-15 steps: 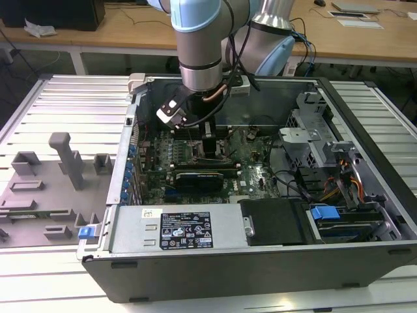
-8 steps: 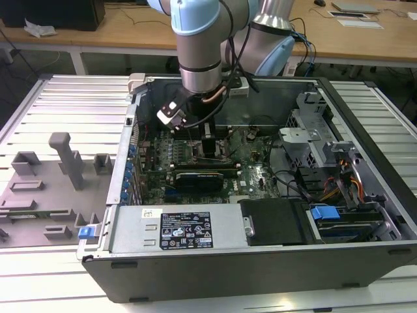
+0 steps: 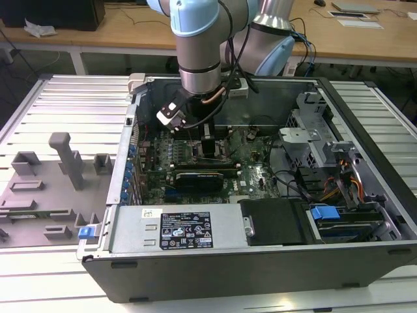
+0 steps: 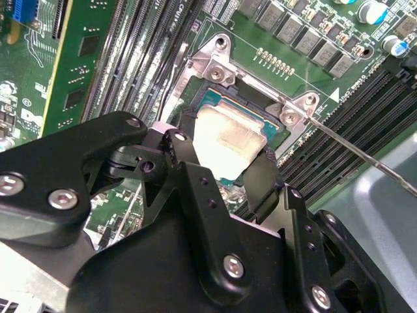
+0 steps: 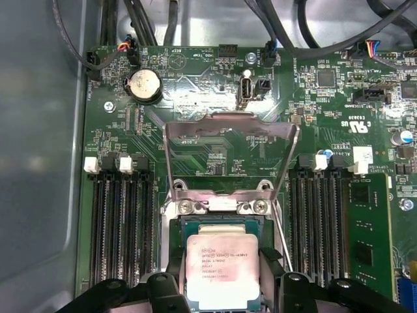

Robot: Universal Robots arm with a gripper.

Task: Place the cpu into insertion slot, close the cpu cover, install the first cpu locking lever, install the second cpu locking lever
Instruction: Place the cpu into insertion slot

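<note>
1. exterior view: the arm reaches down into the open computer case (image 3: 260,254) on the tabletop (image 3: 65,98), with the jaws low over the motherboard (image 3: 254,173). how the jaws stand cannot be told from here.
2. second wrist view: the jaws are clamped on the cpu (image 4: 228,140), one finger against each of two opposite edges. the insertion slot (image 4: 244,107) lies directly beneath the jaws, its dark rim showing past the chip. a thin locking lever (image 4: 339,139) runs off to one side of the jaws, apart from them.
3. first wrist view: the cpu (image 5: 223,270) sits square between the jaws, over the insertion slot (image 5: 218,223). whether it is seated or just above cannot be told. the cpu cover (image 5: 228,122) stands raised beyond the jaws, leaving the slot open. memory slots (image 5: 124,222) flank the jaws on both sides.
4. judgement: the placing step looks to be in hand. done well, the chip is kept level, its edges parallel to the slot's rim, and lowered straight with no sideways slide or pressing, as the pin field would likely bend. the grip should give only once the chip lies flat all round.
</note>
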